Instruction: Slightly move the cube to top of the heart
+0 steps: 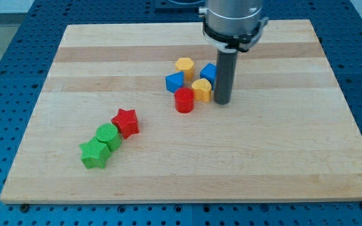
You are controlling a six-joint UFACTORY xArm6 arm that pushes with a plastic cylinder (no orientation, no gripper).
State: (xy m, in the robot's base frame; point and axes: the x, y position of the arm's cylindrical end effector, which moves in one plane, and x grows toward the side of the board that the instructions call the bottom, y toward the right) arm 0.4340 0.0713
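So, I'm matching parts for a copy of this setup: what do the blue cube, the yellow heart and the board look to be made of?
Blue cube and yellow heart: probably matte plastic, going by the flat, uniform colour. Board: light wood with a smooth finish, showing grain and joined planks. My tip sits just to the heart's right.

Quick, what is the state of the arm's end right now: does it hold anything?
No gripper: my tip holds nothing. It stands beside the yellow heart, on the view's right, just below the blue cube.
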